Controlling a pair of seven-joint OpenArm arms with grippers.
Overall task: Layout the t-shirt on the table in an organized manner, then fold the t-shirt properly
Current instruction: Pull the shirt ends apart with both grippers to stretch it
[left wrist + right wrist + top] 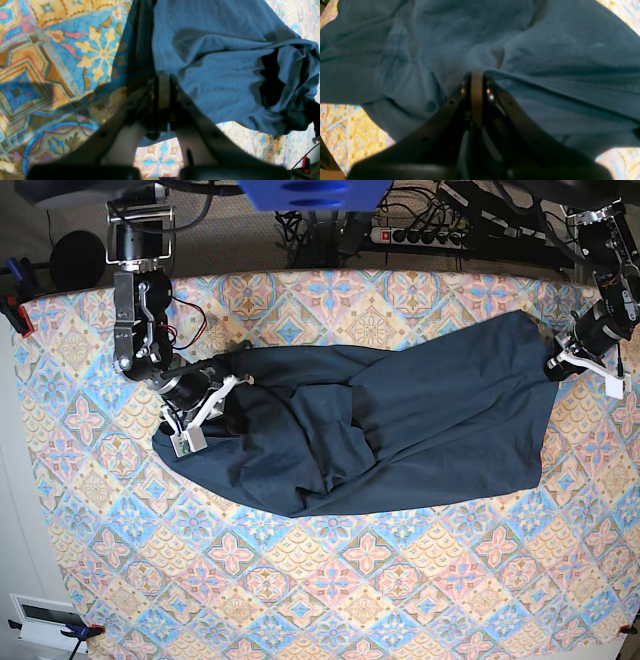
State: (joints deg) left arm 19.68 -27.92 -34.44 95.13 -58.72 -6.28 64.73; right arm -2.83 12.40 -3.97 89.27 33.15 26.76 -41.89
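Note:
The dark navy t-shirt point(400, 420) lies crumpled and stretched sideways across the middle of the patterned table point(350, 580). My left gripper point(557, 363) is at the shirt's right end, near the table's right edge. In the left wrist view that gripper point(163, 83) is shut on the edge of the t-shirt point(220, 75). My right gripper point(232, 388) sits on the shirt's left end. In the right wrist view it point(477, 81) is shut, pinching a fold of the t-shirt point(545, 50). Sleeves and collar are hidden in the folds.
A power strip point(420, 235) with cables lies at the table's front left corner. A black round object point(75, 260) stands at the back left. Red clamps point(20, 315) grip the table's left edge. Bare patterned cloth point(62, 75) runs along the front.

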